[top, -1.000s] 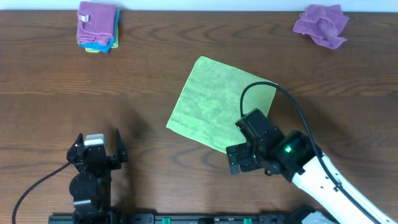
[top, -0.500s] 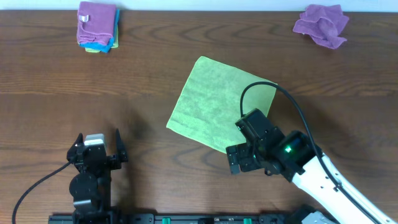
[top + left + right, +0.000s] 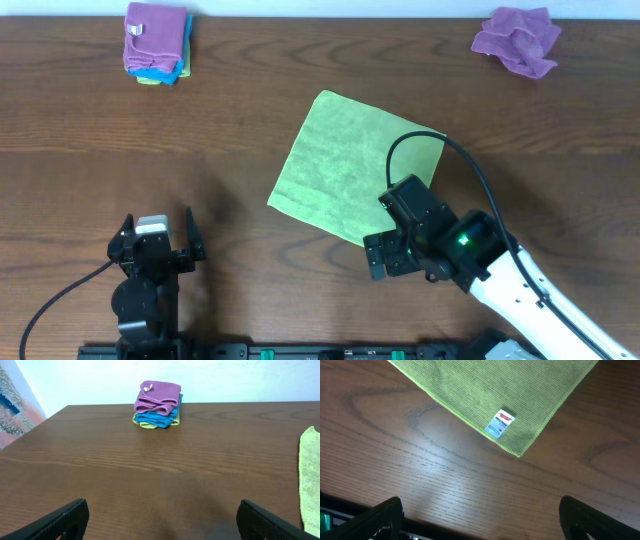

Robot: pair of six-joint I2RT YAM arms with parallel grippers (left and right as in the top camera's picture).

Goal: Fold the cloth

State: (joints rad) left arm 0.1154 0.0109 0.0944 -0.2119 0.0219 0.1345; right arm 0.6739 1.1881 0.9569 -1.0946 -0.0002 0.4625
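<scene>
Jaws on the right gripper (image 3: pixel 480 507) stand spread wide with nothing between them. They hover just off the near corner of the green cloth (image 3: pixel 490 390), the corner that carries the small white label (image 3: pixel 499 423). Only bare table (image 3: pixel 445 485) shows between them, and neither touches the cloth. Jaws on the left gripper (image 3: pixel 162 510) are spread and empty too, parked well to the left of the cloth. The cloth lies flat, open and turned at an angle, with no fold in it. Far beyond its left side sits a stack of folded cloths (image 3: pixel 156 42); far beyond its right side lies a crumpled purple cloth (image 3: pixel 517 38).

Judging from this, the step in hand is the reach for the 1st grasp, and folding has not begun. The next move calls for the right gripper to come over the labelled corner, drop, pinch the edge, then lift and carry it toward the opposite corner without dragging the whole sheet.
</scene>
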